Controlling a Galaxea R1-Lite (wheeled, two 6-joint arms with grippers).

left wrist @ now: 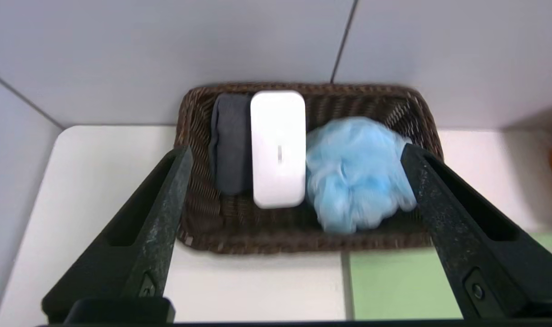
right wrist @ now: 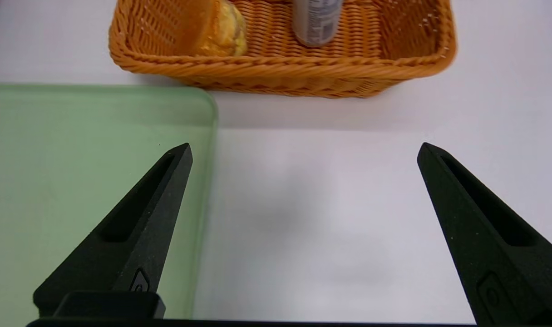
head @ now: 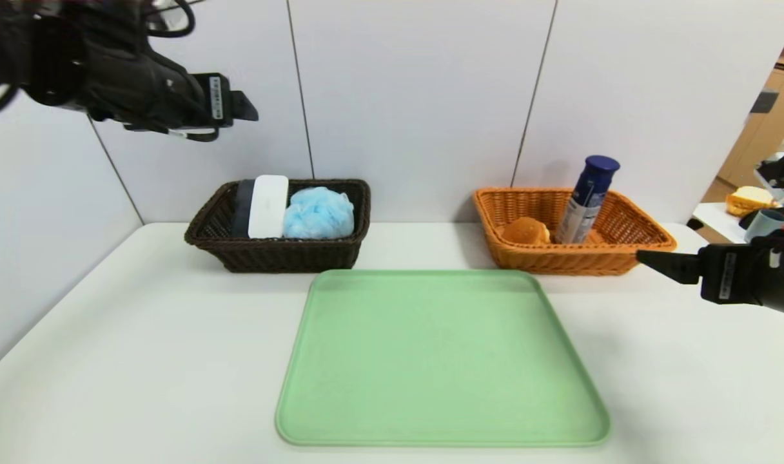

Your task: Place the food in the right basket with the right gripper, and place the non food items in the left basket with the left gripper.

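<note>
- Left claw [left wrist: 294, 154]: raised high above the table [head: 140, 335], over the dark brown basket [head: 269, 254]; fingers spread wide apart, nothing between them.
- Right claw [right wrist: 303, 150]: low over the table at the right, just beside the green tray's right edge and short of the orange basket [head: 579, 261]; fingers spread wide apart, nothing held.
- Dark brown basket: at the rear left of the table against the wall panels. Contains a grey folded item [left wrist: 230, 141] at one end, a white rounded case [left wrist: 278, 150] leaning beside and touching it, and a light blue bath pouf [left wrist: 355, 172] filling the other end.
- Orange basket: at the rear right of the table. Contains a bread roll [head: 526, 230] at its left side and a spray can with dark blue cap [head: 587, 200], tilted, standing beside the roll.
- Green tray [head: 440, 361]: centred on the table in front of both baskets, apart from each; nothing lying on it.
- Neighbouring table at far right, behind the right arm: holds a bread-like item [head: 748, 200] and a cup [head: 766, 224].
</note>
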